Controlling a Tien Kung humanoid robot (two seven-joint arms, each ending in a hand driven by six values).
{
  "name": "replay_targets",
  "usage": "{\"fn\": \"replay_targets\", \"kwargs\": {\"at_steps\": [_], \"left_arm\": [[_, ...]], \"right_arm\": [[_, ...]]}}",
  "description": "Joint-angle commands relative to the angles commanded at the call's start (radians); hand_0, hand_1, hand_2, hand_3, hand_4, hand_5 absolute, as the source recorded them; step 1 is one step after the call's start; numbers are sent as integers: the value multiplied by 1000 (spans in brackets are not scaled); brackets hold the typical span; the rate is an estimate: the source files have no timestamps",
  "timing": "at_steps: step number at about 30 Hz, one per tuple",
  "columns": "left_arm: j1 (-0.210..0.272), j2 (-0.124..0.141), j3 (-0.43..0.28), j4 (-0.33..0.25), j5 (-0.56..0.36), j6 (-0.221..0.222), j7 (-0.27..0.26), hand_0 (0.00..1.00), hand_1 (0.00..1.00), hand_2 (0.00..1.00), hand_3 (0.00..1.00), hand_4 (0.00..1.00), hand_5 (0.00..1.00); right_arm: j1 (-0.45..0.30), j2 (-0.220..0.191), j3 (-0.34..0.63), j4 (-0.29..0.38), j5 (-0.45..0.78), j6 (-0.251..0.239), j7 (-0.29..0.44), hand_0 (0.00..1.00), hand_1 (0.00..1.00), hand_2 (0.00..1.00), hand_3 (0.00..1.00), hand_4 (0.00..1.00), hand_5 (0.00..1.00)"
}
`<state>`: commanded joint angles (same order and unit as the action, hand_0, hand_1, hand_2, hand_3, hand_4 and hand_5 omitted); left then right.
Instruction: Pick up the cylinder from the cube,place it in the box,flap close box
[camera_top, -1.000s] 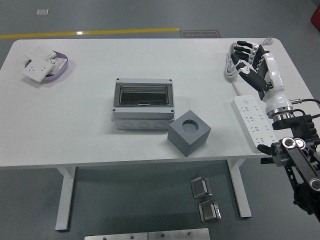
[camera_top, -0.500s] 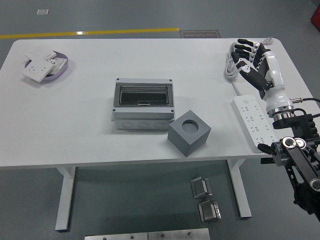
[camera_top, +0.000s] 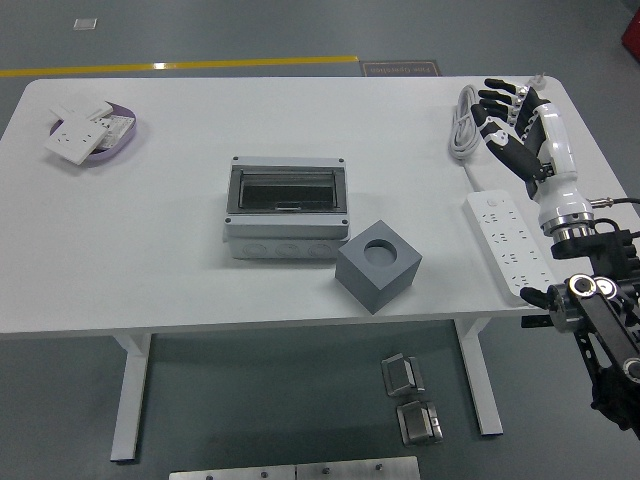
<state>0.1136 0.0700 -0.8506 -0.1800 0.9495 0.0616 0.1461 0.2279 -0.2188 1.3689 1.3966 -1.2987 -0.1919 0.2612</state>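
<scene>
The right hand (camera_top: 512, 128) hangs up at the far right of the white tabletop (camera_top: 150, 250), black fingers (camera_top: 497, 98) loosely spread, nothing in its grasp, poised above the coiled white cable (camera_top: 462, 125) and the white power strip (camera_top: 512, 245). It's well apart from the work. The grey cube (camera_top: 379, 264) sits near the front edge, just beside the front right corner of the grey plastic box (camera_top: 287, 207), whose dark lid panel faces up. In the cube's top there's a round recess, and the grey cylinder (camera_top: 381, 251) seems to sit flush inside it; hard to tell how much of it stands proud.

So the reach comes first, I'd say: swing leftward over the power strip without snagging it, come down straight over the recess, and pinch with fingertips, because there's little to grip. Lift vertically or the cube may tip or slide.

Against a second ago, the hand has drifted slightly right and rotated, showing more of its white back. Cube, box and the purple tray of white sockets (camera_top: 90, 135) at far left haven't budged.
</scene>
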Motion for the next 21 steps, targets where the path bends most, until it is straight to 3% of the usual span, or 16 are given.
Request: {"fn": "replay_targets", "kwargs": {"at_steps": [21], "left_arm": [[2,-3,-17,0,15,-4,3,586,622,530,582,608,192]], "right_arm": [[-16,5,28,-16,-2,-5,0,787,709,696,696,753,430]]}}
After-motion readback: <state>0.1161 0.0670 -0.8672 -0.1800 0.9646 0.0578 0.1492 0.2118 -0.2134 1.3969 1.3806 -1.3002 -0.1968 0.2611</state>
